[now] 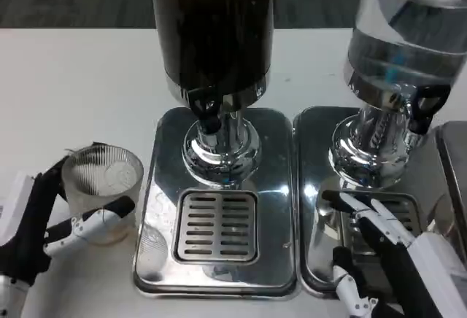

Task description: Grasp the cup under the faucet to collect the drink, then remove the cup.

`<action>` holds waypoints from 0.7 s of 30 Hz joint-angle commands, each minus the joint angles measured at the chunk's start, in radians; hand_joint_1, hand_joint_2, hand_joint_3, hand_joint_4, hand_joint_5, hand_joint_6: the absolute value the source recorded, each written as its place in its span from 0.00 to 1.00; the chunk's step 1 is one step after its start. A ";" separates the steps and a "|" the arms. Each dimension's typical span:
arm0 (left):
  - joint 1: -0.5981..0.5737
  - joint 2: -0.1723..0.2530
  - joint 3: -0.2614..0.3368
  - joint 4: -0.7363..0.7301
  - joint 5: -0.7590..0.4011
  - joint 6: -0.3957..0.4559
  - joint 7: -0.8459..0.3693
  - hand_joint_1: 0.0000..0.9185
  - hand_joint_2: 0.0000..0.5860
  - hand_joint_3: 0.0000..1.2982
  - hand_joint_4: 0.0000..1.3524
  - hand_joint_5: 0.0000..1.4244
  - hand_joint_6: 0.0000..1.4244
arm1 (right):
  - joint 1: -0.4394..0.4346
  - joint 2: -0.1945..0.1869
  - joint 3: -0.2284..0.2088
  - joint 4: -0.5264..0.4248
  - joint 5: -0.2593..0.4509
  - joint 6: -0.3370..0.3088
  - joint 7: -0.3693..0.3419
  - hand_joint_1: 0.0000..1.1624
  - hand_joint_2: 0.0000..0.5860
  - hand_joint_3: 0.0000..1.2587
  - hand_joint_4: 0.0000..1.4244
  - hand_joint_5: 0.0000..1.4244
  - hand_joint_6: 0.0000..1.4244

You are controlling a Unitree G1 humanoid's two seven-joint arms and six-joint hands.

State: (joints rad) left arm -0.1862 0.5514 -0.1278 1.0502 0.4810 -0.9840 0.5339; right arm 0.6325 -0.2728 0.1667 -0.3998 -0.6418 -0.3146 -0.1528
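A dark-filled dispenser (pixel 213 26) and a clear-filled dispenser (pixel 408 33) are seen on chrome bases on the white counter (pixel 73 84). The ribbed glass cup (pixel 102 187), seemingly empty, is gripped by the left hand (pixel 51 223) left of the dark dispenser's drip grate (pixel 217 225). The right hand (pixel 387 252) is held spread over the neighbouring tray, holding nothing.
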 commanded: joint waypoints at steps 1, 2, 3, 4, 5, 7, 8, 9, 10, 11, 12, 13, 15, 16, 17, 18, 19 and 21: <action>-0.036 -0.022 -0.002 -0.013 -0.008 -0.025 -0.015 0.23 0.39 0.26 0.28 0.46 0.53 | 0.013 0.008 -0.003 -0.010 -0.001 0.001 -0.004 0.40 0.98 0.14 0.13 0.06 0.11; -0.039 -0.026 -0.002 -0.012 -0.009 -0.026 -0.019 0.23 0.39 0.26 0.28 0.46 0.53 | 0.014 0.010 -0.001 -0.010 0.000 0.001 -0.003 0.40 0.98 0.14 0.13 0.06 0.11; -0.041 -0.030 -0.002 -0.011 -0.011 -0.026 -0.023 0.23 0.39 0.26 0.28 0.46 0.53 | 0.016 0.011 0.000 -0.013 -0.002 0.000 -0.002 0.40 0.98 0.14 0.13 0.06 0.11; -0.044 -0.034 -0.002 -0.012 -0.010 -0.027 -0.025 0.23 0.39 0.26 0.28 0.46 0.53 | 0.017 0.012 0.000 -0.014 -0.001 -0.001 -0.001 0.40 0.98 0.14 0.13 0.06 0.11; -0.048 -0.039 -0.005 -0.012 -0.008 -0.027 -0.028 0.23 0.39 0.26 0.28 0.46 0.53 | 0.019 0.012 -0.002 -0.016 -0.001 0.000 0.000 0.40 0.98 0.14 0.13 0.06 0.11; -0.055 -0.048 -0.009 -0.013 -0.006 -0.028 -0.034 0.23 0.39 0.26 0.28 0.46 0.53 | 0.025 0.012 -0.007 -0.020 0.000 -0.001 -0.002 0.40 0.98 0.14 0.13 0.06 0.11; -0.061 -0.054 -0.010 -0.010 -0.007 -0.027 -0.041 0.23 0.39 0.26 0.28 0.46 0.53 | 0.027 0.012 -0.008 -0.022 -0.001 -0.001 -0.001 0.40 0.98 0.14 0.13 0.06 0.11; -0.064 -0.059 -0.011 -0.009 -0.007 -0.026 -0.045 0.23 0.39 0.26 0.28 0.46 0.53 | 0.030 0.013 -0.008 -0.024 -0.002 -0.001 -0.002 0.40 0.98 0.14 0.13 0.06 0.11; -0.071 -0.067 -0.015 -0.007 -0.005 -0.024 -0.050 0.23 0.39 0.26 0.28 0.46 0.53 | 0.032 0.013 -0.007 -0.026 -0.004 0.000 -0.001 0.40 0.98 0.14 0.13 0.06 0.11; -0.076 -0.073 -0.019 -0.006 -0.003 -0.024 -0.056 0.23 0.39 0.26 0.28 0.46 0.53 | 0.034 0.014 -0.007 -0.028 -0.006 0.000 -0.001 0.40 0.98 0.14 0.13 0.06 0.11; -0.079 -0.079 -0.021 -0.005 -0.002 -0.025 -0.060 0.23 0.39 0.26 0.28 0.46 0.53 | 0.037 0.015 -0.008 -0.029 -0.004 0.000 -0.002 0.40 0.98 0.14 0.13 0.06 0.11; -0.083 -0.085 -0.024 -0.005 0.000 -0.025 -0.063 0.23 0.39 0.26 0.28 0.46 0.53 | 0.041 0.018 -0.008 -0.031 -0.002 0.003 -0.001 0.40 0.98 0.14 0.13 0.06 0.11; -0.092 -0.099 -0.030 -0.002 0.002 -0.021 -0.071 0.23 0.39 0.26 0.28 0.46 0.53 | 0.047 0.021 -0.009 -0.036 -0.003 0.003 0.000 0.40 0.98 0.14 0.13 0.06 0.11; -0.097 -0.106 -0.033 0.000 0.004 -0.019 -0.076 0.23 0.39 0.26 0.28 0.46 0.53 | 0.051 0.022 -0.010 -0.039 -0.002 0.003 0.001 0.40 0.98 0.14 0.13 0.06 0.11; -0.102 -0.112 -0.038 0.001 0.005 -0.018 -0.081 0.23 0.39 0.26 0.28 0.46 0.53 | 0.055 0.022 -0.010 -0.042 -0.005 0.003 0.001 0.40 0.98 0.14 0.13 0.06 0.11; -0.107 -0.116 -0.043 0.003 0.006 -0.017 -0.085 0.23 0.39 0.26 0.28 0.46 0.53 | 0.058 0.023 -0.011 -0.045 -0.007 0.003 0.000 0.40 0.98 0.14 0.13 0.06 0.11; -0.112 -0.120 -0.049 0.007 0.007 -0.015 -0.091 0.23 0.39 0.26 0.28 0.46 0.53 | 0.061 0.024 -0.012 -0.047 -0.007 0.003 0.000 0.40 0.98 0.14 0.13 0.06 0.11; -0.120 -0.126 -0.056 0.013 0.007 -0.014 -0.101 0.23 0.39 0.26 0.28 0.46 0.52 | 0.067 0.027 -0.012 -0.052 -0.008 0.004 -0.001 0.40 0.98 0.14 0.13 0.06 0.11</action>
State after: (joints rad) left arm -0.2779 0.4287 -0.1783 1.0556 0.4878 -0.9857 0.4396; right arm 0.6881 -0.2477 0.1620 -0.4390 -0.6466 -0.3145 -0.1529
